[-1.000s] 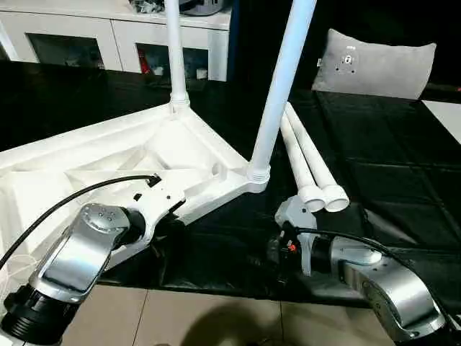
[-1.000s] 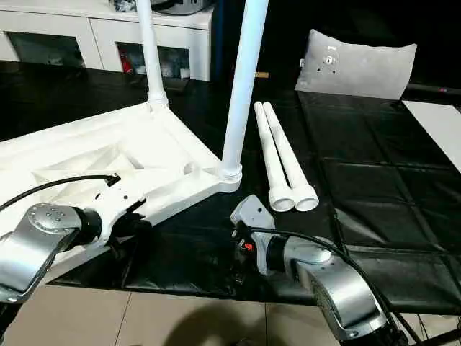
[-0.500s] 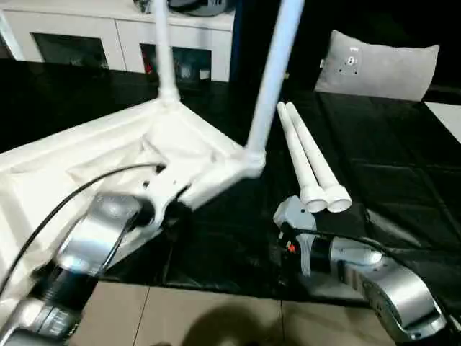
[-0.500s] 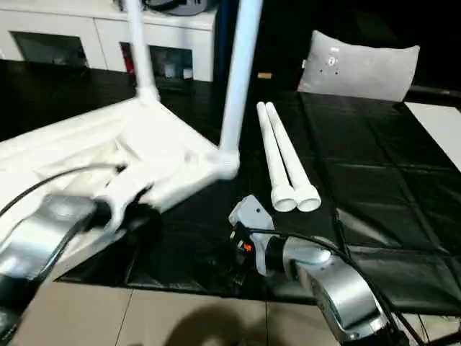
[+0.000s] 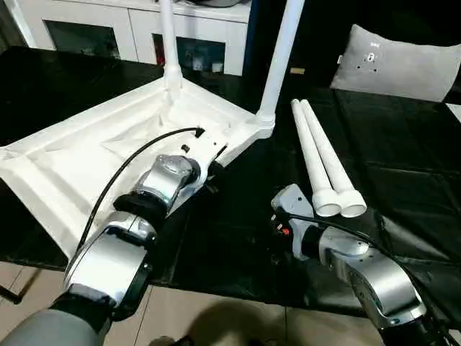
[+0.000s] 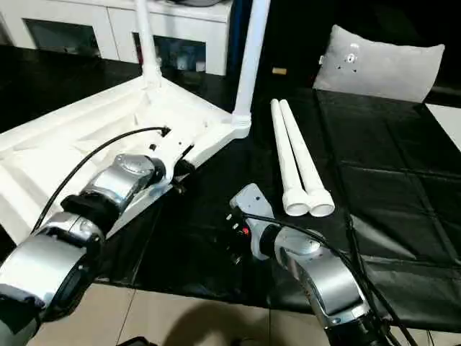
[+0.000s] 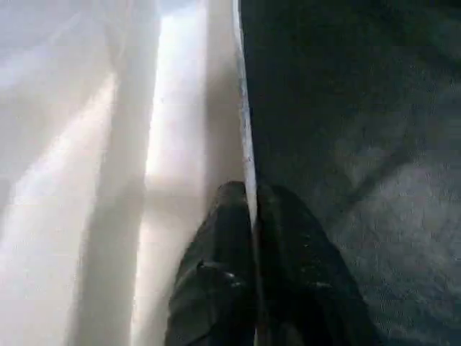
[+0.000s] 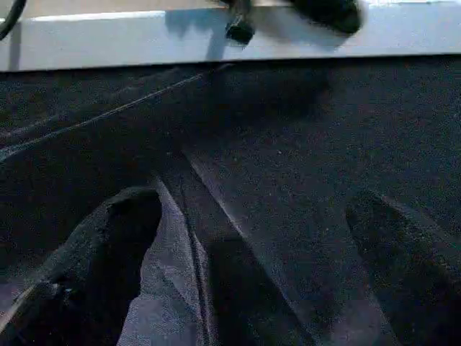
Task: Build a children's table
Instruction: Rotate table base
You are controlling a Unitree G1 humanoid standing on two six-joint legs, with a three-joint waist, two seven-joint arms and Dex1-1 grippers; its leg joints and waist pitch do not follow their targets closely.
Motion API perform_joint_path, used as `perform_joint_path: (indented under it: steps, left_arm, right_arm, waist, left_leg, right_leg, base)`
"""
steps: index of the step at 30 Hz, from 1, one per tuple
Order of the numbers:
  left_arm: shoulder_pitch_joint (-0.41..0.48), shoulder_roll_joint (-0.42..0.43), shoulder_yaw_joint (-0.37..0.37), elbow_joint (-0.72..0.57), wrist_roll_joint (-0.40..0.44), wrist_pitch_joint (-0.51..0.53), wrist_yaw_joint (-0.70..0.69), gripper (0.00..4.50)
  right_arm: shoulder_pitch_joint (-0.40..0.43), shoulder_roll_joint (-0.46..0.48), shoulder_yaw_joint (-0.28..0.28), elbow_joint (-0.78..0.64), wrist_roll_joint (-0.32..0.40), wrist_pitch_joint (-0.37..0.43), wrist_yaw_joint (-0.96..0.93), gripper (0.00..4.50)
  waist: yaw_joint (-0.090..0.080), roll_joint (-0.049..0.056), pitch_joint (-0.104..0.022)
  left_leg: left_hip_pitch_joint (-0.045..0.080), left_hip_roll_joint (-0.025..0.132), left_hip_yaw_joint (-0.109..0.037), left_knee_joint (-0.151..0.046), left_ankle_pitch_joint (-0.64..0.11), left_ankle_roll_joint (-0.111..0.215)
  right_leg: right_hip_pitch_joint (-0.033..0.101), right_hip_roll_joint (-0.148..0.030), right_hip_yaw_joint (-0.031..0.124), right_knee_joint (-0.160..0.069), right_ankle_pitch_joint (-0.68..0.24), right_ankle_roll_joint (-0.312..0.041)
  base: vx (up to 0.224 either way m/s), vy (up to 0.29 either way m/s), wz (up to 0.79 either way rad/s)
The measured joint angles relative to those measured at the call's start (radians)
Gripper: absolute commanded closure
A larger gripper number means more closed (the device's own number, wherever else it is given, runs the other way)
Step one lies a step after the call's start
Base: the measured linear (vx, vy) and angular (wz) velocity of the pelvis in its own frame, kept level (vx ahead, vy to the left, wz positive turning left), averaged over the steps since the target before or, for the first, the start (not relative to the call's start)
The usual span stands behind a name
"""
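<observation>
The children's table top [image 5: 79, 155] lies upside down on the black mat, ribs facing up. Two white legs stand upright in its sockets, one at the far corner [image 5: 167, 36] and one at the right corner [image 5: 281, 58]. Two loose legs [image 5: 324, 158] lie side by side on the mat to the right. My left gripper [image 7: 252, 198] is shut on the top's thin near-right rim [image 7: 243, 108], one finger on each side. My right gripper [image 8: 266, 216] hangs open low over the mat in front of the loose legs, with nothing between its fingers [image 8: 122, 231].
A grey-white pillow [image 5: 403, 61] lies at the back right. A white cabinet with glass doors [image 5: 108, 29] stands behind the mat. The black mat [image 5: 410, 180] ends at tan floor [image 5: 216, 317] in front. A black cable [image 5: 122, 173] runs along my left arm.
My left arm has stretched forward, still pinching the rim, and the top's right corner with its upright leg has swung away from me. The loose legs and right gripper stayed put.
</observation>
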Motion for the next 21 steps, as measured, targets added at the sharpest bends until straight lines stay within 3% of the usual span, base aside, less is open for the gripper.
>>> perform_joint_path:
  steps: [3,5,7,10,13,16,21]
  left_arm:
    - [-0.044,0.0,0.015,0.014,-0.001,-0.062,0.008,3.8]
    - [-0.028,0.006,0.02,-0.023,-0.006,-0.069,-0.014,3.68]
    - [0.037,0.02,0.025,-0.127,-0.032,-0.04,-0.055,3.68]
    - [0.138,0.045,0.039,-0.271,-0.062,0.026,-0.099,3.33]
    - [0.281,0.126,0.037,-0.543,-0.083,0.165,-0.155,3.27]
    - [0.409,0.216,0.035,-0.789,-0.109,0.326,-0.201,2.91]
    - [0.542,0.323,0.042,-1.042,-0.129,0.528,-0.242,2.66]
  right_arm:
    - [0.006,0.011,0.001,0.0,-0.001,-0.007,-0.005,0.0]
    - [0.013,0.011,0.0,-0.004,-0.001,-0.01,-0.01,0.0]
    - [0.024,0.01,-0.001,-0.014,0.002,-0.01,-0.009,0.0]
    - [0.033,0.006,-0.001,-0.024,0.007,-0.01,-0.008,0.0]
    - [0.038,0.006,-0.001,-0.045,0.009,-0.009,-0.002,0.0]
    - [0.044,-0.002,-0.002,-0.05,0.012,-0.006,0.001,0.0]
    - [0.046,-0.006,0.001,-0.053,0.021,0.004,0.014,0.0]
  waist:
    - [-0.003,0.002,0.001]
    - [-0.007,0.006,0.002]
    - [-0.014,0.008,0.003]
    - [-0.019,0.009,0.004]
    - [-0.029,0.009,0.004]
    - [-0.032,0.01,0.005]
    - [-0.032,0.014,0.007]
  left_leg:
    - [0.008,0.0,0.001,0.0,-0.003,-0.006]
    - [0.023,-0.001,0.002,-0.001,-0.003,-0.006]
    - [0.024,0.0,0.002,-0.002,-0.003,-0.006]
    - [0.023,0.0,0.002,-0.002,-0.002,-0.007]
    - [0.023,0.001,0.001,-0.003,-0.002,-0.007]
    - [0.023,0.001,0.002,-0.004,-0.003,-0.007]
    - [0.022,0.0,0.003,-0.004,-0.003,-0.007]
  right_leg:
    - [0.013,-0.001,0.0,-0.001,0.001,0.0]
    - [0.024,-0.002,0.0,-0.002,-0.004,0.007]
    - [0.026,-0.002,0.0,-0.002,-0.004,0.008]
    - [0.026,-0.002,-0.001,-0.001,-0.004,0.007]
    - [0.024,-0.002,0.0,0.0,-0.003,0.007]
    - [0.022,-0.002,0.0,0.001,-0.005,0.007]
    - [0.019,-0.002,0.0,0.001,-0.005,0.007]
  base:
    - [0.0,0.0,0.0]
    - [0.0,0.0,0.0]
    - [0.0,0.0,0.0]
    - [0.0,0.0,0.0]
    - [0.0,0.0,0.0]
    - [0.0,0.0,0.0]
    - [0.0,0.0,0.0]
